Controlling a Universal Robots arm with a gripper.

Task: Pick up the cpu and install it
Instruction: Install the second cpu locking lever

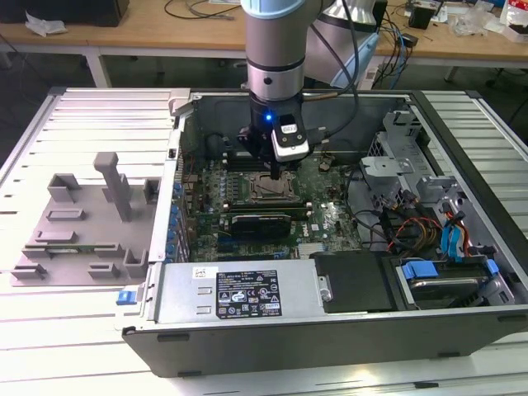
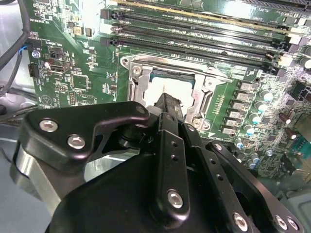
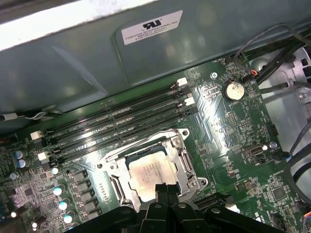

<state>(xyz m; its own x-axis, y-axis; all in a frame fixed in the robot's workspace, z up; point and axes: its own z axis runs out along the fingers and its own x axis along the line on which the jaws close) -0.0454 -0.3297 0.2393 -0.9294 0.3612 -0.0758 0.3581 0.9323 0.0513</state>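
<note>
gripper: black two-finger gripper [image 1: 277, 172] on the grey robot arm [image 1: 276, 49], hanging straight down inside the open grey desktop computer case [image 1: 462, 330], right over the middle of the board

fingers: black fingers [image 3: 166, 190] pulled in close together, tips side by side with barely a gap in both wrist views; nothing pinched between them as far as can be seen

cpu: small flat square chip with silvery-white metal top [image 3: 150, 175], sitting flat inside the socket, directly below the fingertips; can't tell if the tips are touching its top or just above it. Pale top also peeks out past the finger in the second wrist view [image 2: 163, 88]

socket: silver metal square socket frame [image 3: 183, 160] wrapped around the chip on all sides, just outward of the fingertips

motherboard: green circuit board [image 3: 228, 131] spreading out under everything

memory slots: row of long black slots [image 3: 116, 128] near the socket, just beyond the frame from the fingers

battery: round silver coin cell [image 3: 232, 90], well away from the fingers, past the slot ends

expansion card: long dark rectangular card [image 1: 260, 223], just beside the socket, on the side nearer the camera in the exterior view
</note>
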